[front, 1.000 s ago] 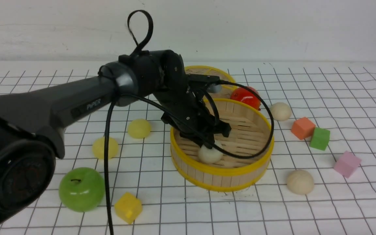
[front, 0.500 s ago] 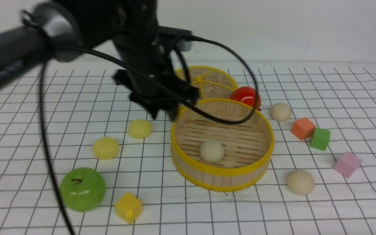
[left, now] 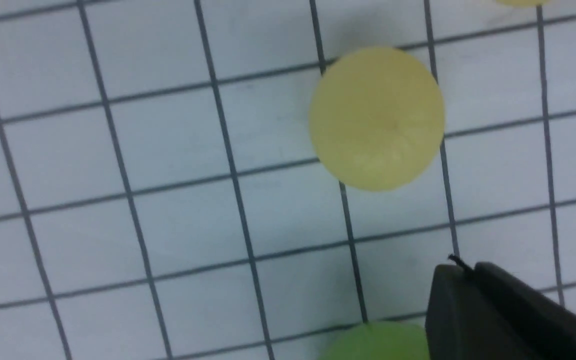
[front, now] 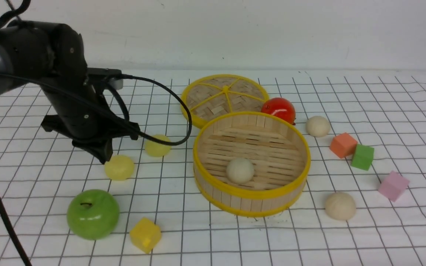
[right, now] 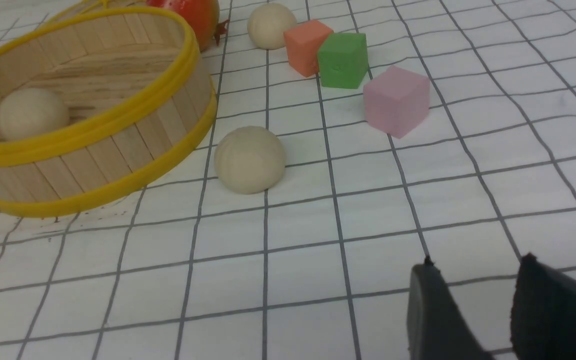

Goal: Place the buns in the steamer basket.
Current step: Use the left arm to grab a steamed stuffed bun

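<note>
Left of the steamer basket [front: 252, 203], the left gripper [front: 102, 155] hangs close to one yellow bun [front: 119, 167], clear of it; I cannot tell whether its jaws are parted. A second yellow bun [front: 157, 145] lies near the basket's rim, with bare cloth [front: 178, 173] between them. One cream bun [front: 239, 170] sits inside the basket. A far cream bun [front: 317, 126] and a near cream bun [front: 340, 205] lie outside on the right. The right gripper [right: 478, 265], slightly parted and empty, hovers over open cloth.

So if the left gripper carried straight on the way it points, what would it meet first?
Probably the grid mat, just beside the nearer yellow bun, on its green apple side. The left gripper points down; depth is unclear, so it might clip the bun.
</note>
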Controlling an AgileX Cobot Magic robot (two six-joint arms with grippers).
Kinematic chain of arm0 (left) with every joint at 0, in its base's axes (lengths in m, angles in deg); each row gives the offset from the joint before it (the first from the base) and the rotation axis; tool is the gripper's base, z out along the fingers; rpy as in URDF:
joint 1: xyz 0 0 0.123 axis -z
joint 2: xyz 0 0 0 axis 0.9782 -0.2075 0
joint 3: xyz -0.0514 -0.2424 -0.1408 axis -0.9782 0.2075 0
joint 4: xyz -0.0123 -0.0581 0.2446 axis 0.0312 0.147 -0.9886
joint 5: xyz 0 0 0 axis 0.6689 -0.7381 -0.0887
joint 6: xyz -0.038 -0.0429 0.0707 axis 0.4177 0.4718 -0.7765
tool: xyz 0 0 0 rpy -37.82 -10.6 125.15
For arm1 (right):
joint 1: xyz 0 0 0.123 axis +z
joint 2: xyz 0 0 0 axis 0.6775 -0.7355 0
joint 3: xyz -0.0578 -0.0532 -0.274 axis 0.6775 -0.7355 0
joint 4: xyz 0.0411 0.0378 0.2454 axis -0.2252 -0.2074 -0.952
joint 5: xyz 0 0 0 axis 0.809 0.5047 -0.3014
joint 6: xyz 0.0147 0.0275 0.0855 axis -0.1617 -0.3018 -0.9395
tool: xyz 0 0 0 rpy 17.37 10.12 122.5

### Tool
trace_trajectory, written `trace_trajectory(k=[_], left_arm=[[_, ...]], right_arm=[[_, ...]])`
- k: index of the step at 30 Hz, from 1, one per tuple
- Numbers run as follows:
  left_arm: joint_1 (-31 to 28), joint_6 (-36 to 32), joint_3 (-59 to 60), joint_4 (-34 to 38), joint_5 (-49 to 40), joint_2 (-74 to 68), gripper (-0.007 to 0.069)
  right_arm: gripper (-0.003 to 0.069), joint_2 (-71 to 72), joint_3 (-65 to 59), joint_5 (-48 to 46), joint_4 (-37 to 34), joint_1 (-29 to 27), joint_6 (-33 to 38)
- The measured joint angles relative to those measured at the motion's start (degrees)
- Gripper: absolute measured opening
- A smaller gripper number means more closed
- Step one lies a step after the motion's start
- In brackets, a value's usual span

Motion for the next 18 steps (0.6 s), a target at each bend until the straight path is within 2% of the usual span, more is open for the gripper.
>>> trace_trajectory(k=[5,9,18], left_arm=[[-0.06,-0.66,0.0,-0.06,3.36,-2.48,0.0188],[-0.06,-0.66,0.0,-0.55,4.93,-4.33,0.0258],[-0.06,-0.66,0.11,-1.59,7.12,-5.78,0.0281]], right_arm=[[0.0239,0.0,0.0,0.0,0.0,0.0,0.0],[0.0239,0.0,0.0,0.0,0.0,0.0,0.0],[0.0239,0.0,0.0,0.0,0.0,0.0,0.0]])
